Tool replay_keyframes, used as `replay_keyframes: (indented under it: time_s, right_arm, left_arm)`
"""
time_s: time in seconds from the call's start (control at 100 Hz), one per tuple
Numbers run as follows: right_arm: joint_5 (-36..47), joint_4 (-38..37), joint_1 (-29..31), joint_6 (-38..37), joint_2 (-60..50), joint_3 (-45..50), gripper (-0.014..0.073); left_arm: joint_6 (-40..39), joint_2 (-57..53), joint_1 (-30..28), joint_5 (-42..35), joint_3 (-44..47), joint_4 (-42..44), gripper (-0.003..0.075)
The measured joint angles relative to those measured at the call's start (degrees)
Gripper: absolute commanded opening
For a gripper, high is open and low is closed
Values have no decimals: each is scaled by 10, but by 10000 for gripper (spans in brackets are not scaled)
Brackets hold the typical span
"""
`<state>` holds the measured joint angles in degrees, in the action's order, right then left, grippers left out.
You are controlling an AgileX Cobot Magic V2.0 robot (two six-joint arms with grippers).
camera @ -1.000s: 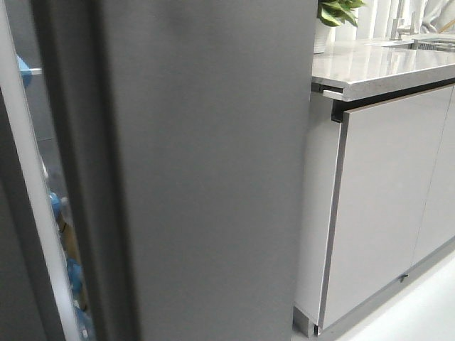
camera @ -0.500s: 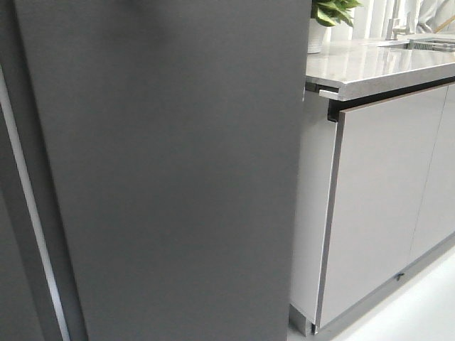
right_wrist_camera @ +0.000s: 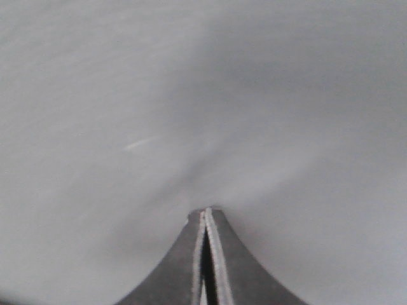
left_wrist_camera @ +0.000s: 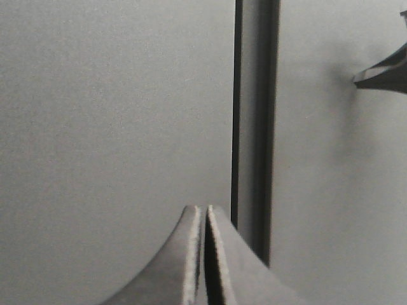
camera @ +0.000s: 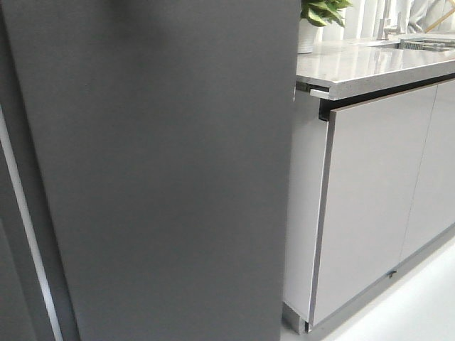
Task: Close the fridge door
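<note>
The fridge door (camera: pixel 163 170), a tall flat matte dark-grey panel, fills the left and middle of the front view. Only a thin pale strip (camera: pixel 27 256) shows along its left edge; the inner lining and bins are hidden. Neither gripper shows in the front view. In the right wrist view my right gripper (right_wrist_camera: pixel 206 211) is shut and empty, its tip against the grey door face (right_wrist_camera: pixel 203 95). In the left wrist view my left gripper (left_wrist_camera: pixel 205 208) is shut and empty, in front of a grey panel (left_wrist_camera: pixel 114 114) beside a dark vertical seam (left_wrist_camera: pixel 254 127). The right gripper's tip (left_wrist_camera: pixel 381 73) rests on the panel across the seam.
Pale grey glossy cabinet doors (camera: pixel 370 199) stand right of the fridge under a light stone countertop (camera: pixel 370 67). A potted green plant (camera: pixel 320 11) sits at the counter's back. A pale floor (camera: pixel 419 312) shows at the lower right.
The door has swung toward the fridge body. The wide gap at its left edge, with blue items inside, has narrowed to a thin pale strip. The cabinets have shifted left in view.
</note>
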<state>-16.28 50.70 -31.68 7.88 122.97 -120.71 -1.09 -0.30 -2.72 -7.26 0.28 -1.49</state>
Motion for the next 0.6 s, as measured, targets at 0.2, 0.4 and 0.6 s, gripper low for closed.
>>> replay_keyframes:
  time_s: [0.2,0.4,0.6]
  right_arm:
    - [-22,-57,18,-21,-83,61,-46]
    - [21,-107,54,-27,-215,235,-46]
    - [77,-182,96,-27,-377,444,-46]
  left_arm:
    - [0,0,0,0,0,0,-20]
    - [0,0,0,0,0,0,-20]
    - [0,0,0,0,0,0,-20]
